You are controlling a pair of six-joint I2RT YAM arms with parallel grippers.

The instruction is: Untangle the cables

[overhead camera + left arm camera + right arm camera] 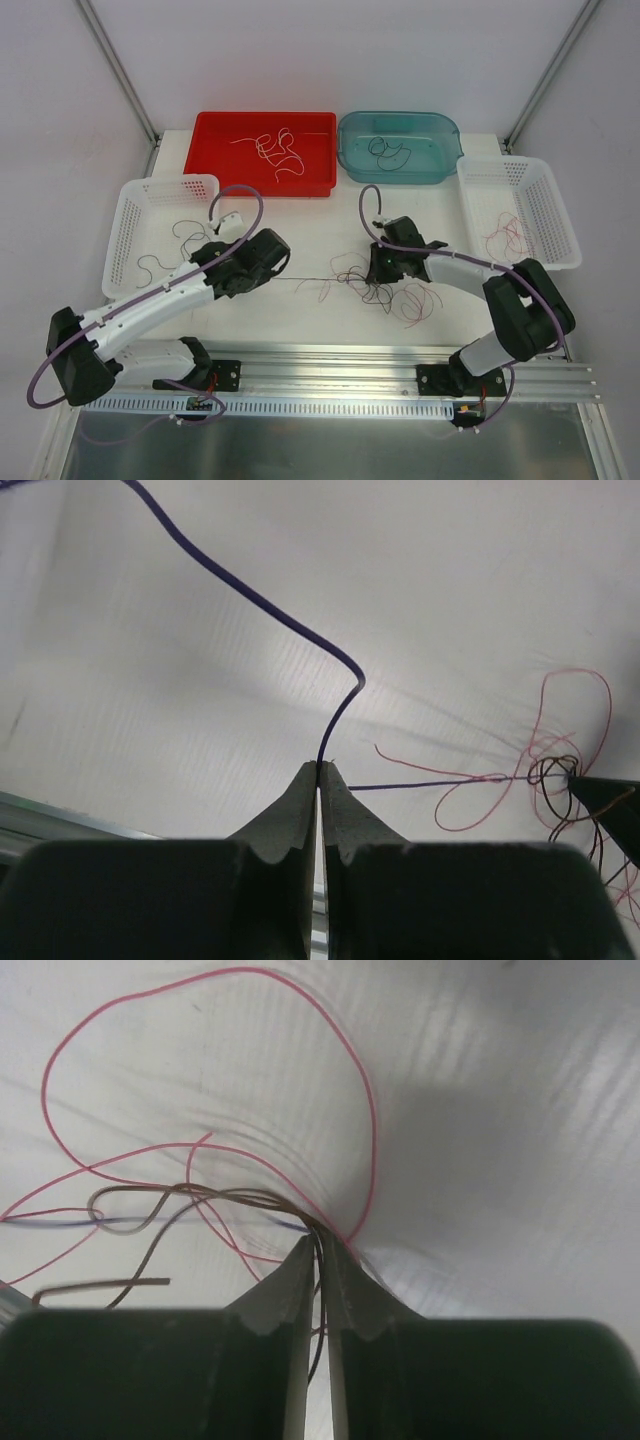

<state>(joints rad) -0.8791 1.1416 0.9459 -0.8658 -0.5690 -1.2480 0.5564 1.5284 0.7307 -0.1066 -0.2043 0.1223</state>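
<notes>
Tangle of cables (390, 290) beside right gripper (377, 275), strand toward left gripper (287, 270).

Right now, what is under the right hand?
Red-pink and dark cables bunched on the table, several strands pinched in the right hand. From above, the hand covers the middle of the tangle, so how the strands cross there cannot be seen.

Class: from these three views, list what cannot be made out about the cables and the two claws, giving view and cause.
1. Top view: strands of the tangle are too thin to tell which crosses over which.
2. Right wrist view: which strands the right claw actually pinches is hidden inside its own grip.
3. Left wrist view: the purple cable in the left claw is cut off by the top edge.
</notes>
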